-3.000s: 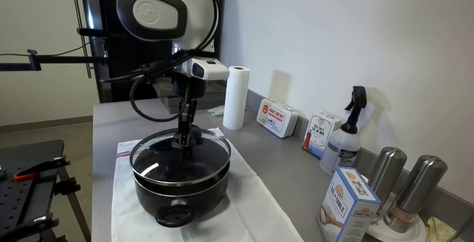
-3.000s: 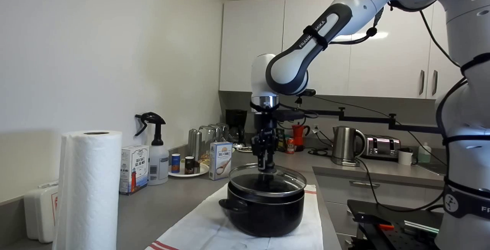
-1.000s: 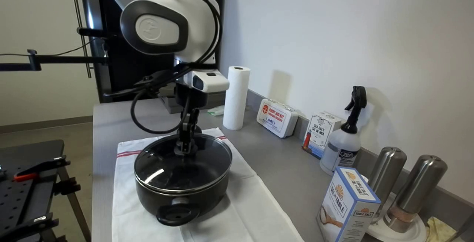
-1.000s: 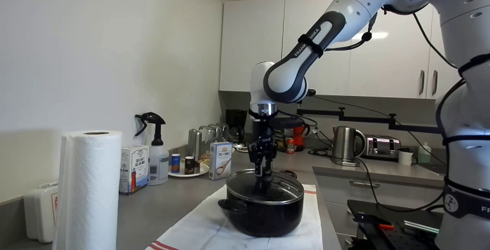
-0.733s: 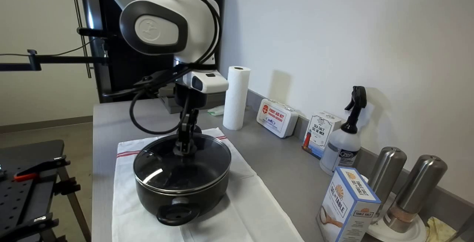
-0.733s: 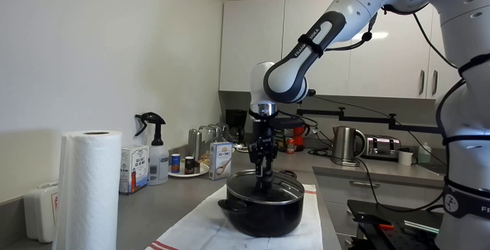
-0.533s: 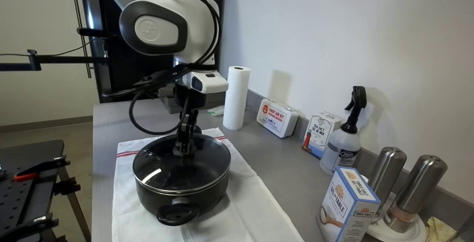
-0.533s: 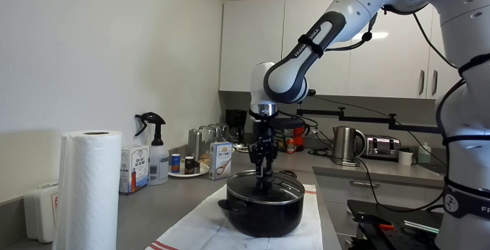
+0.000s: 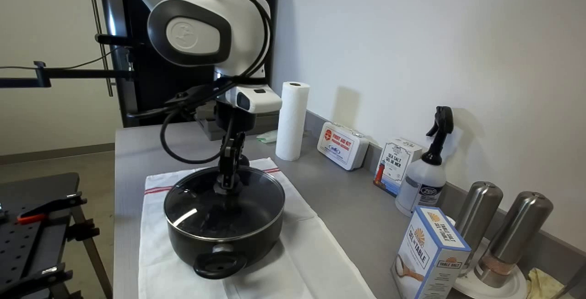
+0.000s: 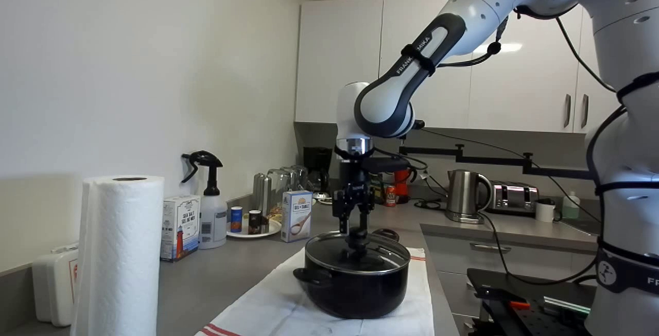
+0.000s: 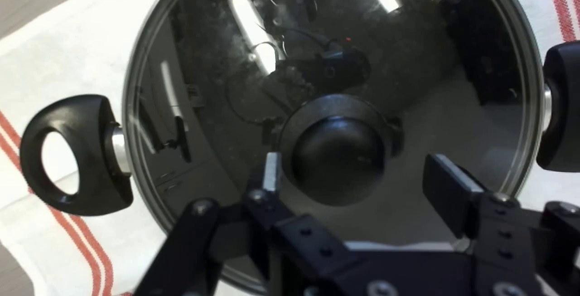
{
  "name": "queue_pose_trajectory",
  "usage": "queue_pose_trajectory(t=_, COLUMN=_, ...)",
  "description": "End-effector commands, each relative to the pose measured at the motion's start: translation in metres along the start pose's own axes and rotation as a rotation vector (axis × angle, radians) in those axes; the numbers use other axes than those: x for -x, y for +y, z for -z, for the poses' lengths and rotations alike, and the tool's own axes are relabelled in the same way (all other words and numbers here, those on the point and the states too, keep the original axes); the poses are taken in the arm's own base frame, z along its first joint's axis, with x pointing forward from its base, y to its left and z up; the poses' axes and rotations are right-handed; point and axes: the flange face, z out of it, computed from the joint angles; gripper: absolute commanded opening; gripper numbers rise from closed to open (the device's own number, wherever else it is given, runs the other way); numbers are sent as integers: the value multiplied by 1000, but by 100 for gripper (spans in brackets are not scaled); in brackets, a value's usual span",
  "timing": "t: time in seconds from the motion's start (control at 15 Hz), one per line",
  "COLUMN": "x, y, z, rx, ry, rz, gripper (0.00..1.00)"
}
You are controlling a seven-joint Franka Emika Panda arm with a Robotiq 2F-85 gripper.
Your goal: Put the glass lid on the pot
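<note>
The glass lid (image 9: 256, 207) lies on the black pot (image 9: 258, 253), its metal rim running level with the pot's rim in both exterior views. Its black knob (image 11: 337, 160) stands up at the centre. My gripper (image 11: 358, 171) points straight down over the knob with its jaws spread apart. In the wrist view the knob lies between the two fingers (image 11: 272, 171), closer to the left one, with a visible gap on each side. In an exterior view the spread fingers of the gripper (image 10: 354, 227) flank the knob's top. The pot's inside shows only dimly through the glass.
The pot stands on a white towel (image 9: 302, 253) with red stripes. Along the wall are a paper towel roll (image 9: 293, 120), a first aid kit (image 9: 342, 145), a sea salt box (image 9: 396, 164), a spray bottle (image 9: 421, 189), a table salt box (image 9: 428, 253) and steel mills (image 9: 515, 239).
Three seconds ago the lid was held above the pot; it came down onto the rim by one second ago. In the last half second the jaws have parted and the arm has risen very slightly.
</note>
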Motion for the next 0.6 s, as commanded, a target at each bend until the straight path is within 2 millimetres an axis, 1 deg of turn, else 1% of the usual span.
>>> queue_pose_trajectory(t=0.0, x=7, y=-6, z=13, rx=-26, ry=4, rz=11, gripper=100)
queue_pose_trajectory(t=0.53, x=12, y=-10, z=28, rx=-40, ry=27, rz=20, gripper=100)
